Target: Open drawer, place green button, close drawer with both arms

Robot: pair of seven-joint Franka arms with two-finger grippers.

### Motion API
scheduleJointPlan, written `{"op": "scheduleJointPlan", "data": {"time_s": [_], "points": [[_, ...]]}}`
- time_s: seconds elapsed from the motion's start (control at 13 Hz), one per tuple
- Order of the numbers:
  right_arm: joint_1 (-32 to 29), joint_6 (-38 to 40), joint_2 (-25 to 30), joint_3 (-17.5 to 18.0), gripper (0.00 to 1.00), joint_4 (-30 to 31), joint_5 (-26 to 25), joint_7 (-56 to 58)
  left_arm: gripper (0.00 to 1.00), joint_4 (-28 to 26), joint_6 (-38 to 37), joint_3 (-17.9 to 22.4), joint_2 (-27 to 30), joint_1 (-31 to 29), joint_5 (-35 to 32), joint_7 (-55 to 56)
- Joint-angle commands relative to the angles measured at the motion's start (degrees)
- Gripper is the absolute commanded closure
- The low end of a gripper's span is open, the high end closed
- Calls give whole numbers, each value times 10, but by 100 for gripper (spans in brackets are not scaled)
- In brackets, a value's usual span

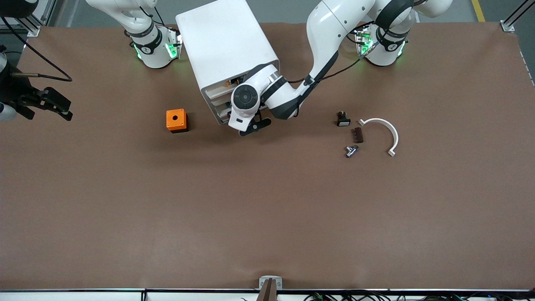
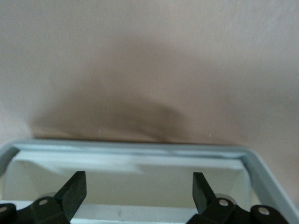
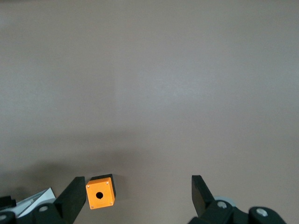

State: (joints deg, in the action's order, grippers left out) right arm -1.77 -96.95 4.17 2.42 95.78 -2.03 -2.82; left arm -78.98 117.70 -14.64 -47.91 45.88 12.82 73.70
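Note:
The white cabinet stands between the two arm bases, its stacked drawers facing the front camera. My left gripper is down at the cabinet's front, and its hand covers the lower drawers. In the left wrist view my left gripper stands open at the cabinet's grey-rimmed front, where the white drawers are still shut. A small silvery part, probably the button, lies toward the left arm's end. My right gripper waits open above the right arm's end of the table; in its own view the right gripper holds nothing.
An orange box with a hole sits beside the cabinet toward the right arm's end. Near the silvery part lie a black switch with a white face, a brown block and a white curved bracket.

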Motion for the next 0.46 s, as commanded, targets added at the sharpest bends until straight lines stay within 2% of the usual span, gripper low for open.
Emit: {"op": "scheduleJointPlan", "data": {"time_s": [0.0,0.15,0.38], "points": [[-15,-8,8,11,0,-7,-3,-4,0,-14,-5,-6,10,-3,18,8],[-10,-10,8,9,0,-9,-3,-2,0,-12,-6,0,15,-16,9,8],[-13,-11,9,10,0,-6,-10,-2,0,-11,-12,50,68,-47,-64,9]]}}
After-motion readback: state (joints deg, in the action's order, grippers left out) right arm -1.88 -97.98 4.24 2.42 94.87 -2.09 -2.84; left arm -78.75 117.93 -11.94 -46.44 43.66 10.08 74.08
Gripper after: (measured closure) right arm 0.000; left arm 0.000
